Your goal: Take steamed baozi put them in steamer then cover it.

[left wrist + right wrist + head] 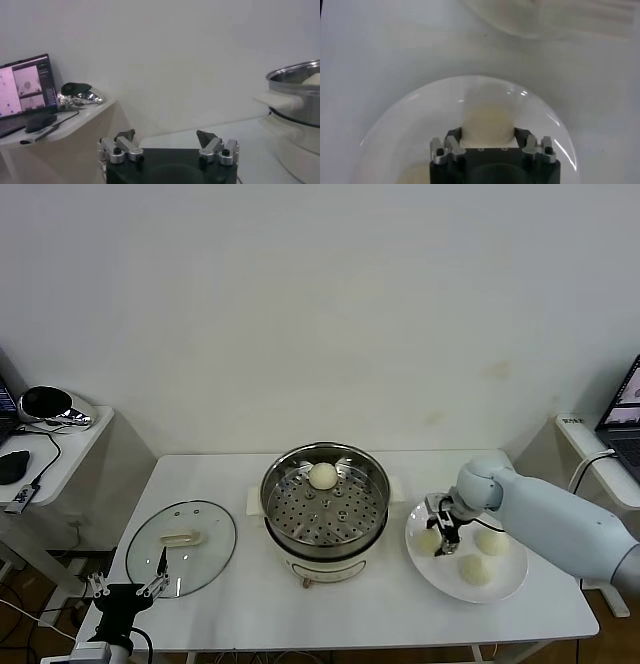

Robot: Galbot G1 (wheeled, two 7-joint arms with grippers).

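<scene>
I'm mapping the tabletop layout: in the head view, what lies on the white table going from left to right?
Glass cover → steamer, one baozi in it → white plate, where the right gripper is around a bun and two more buns lie.

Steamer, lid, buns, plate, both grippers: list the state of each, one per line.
steamer: uncovered, one bun inside.
bun in the steamer: resting at the far side of the basket.
cover: off, flat on the table left of the steamer.
plate: holds three buns.
right gripper: closing on the bun nearest the steamer.
left gripper: open, empty, beside the cover.
</scene>
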